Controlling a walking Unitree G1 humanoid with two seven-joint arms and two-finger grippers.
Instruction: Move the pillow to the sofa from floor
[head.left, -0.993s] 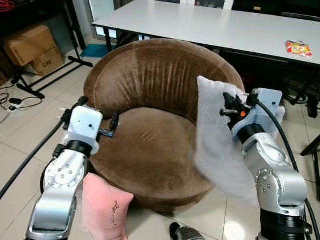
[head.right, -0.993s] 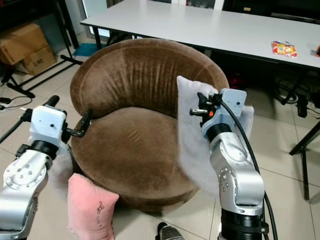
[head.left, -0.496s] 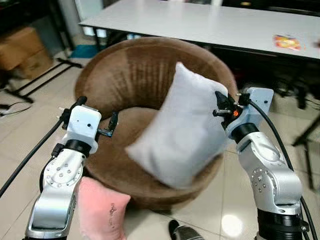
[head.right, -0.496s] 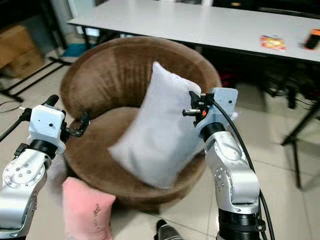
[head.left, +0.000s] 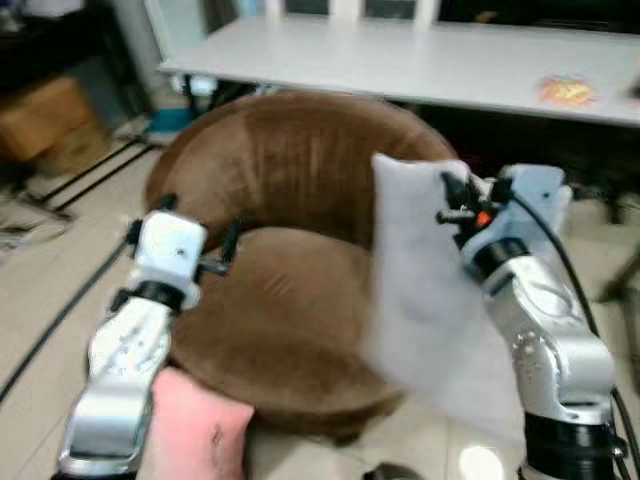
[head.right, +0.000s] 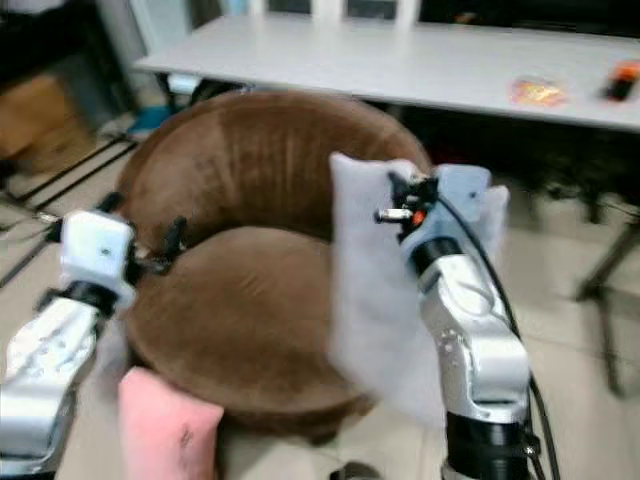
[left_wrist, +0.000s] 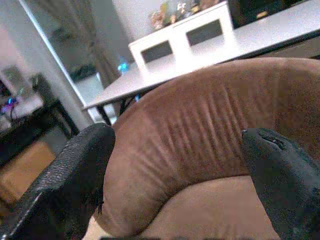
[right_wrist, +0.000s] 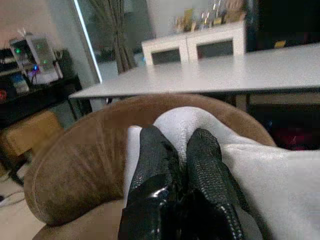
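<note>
soft white rectangular fabric pillow (head.left: 425, 300) hangs off the floor, pinched by its upper edge in the right gripper (right_wrist: 175, 150), whose fingers are closed tight on a fold of the cloth. gripped at the top so the bulk drapes down freely; it dangles over the right rim of the round brown velvet tub sofa (head.left: 290, 210), lower corner outside the seat, near the pale tiled floor (head.left: 60, 290).

left gripper (left_wrist: 175, 165) held spread wide and empty, just above the sofa's left rim, facing the backrest; likely kept clear as a spare hand.

open room: the seat cushion is bare, curved backrest walls it on three sides, so entry looks best from the front. pink cushion (head.left: 195, 435) lies on the floor against the sofa's front-left. long white table (head.left: 420, 60) stands behind the sofa.
</note>
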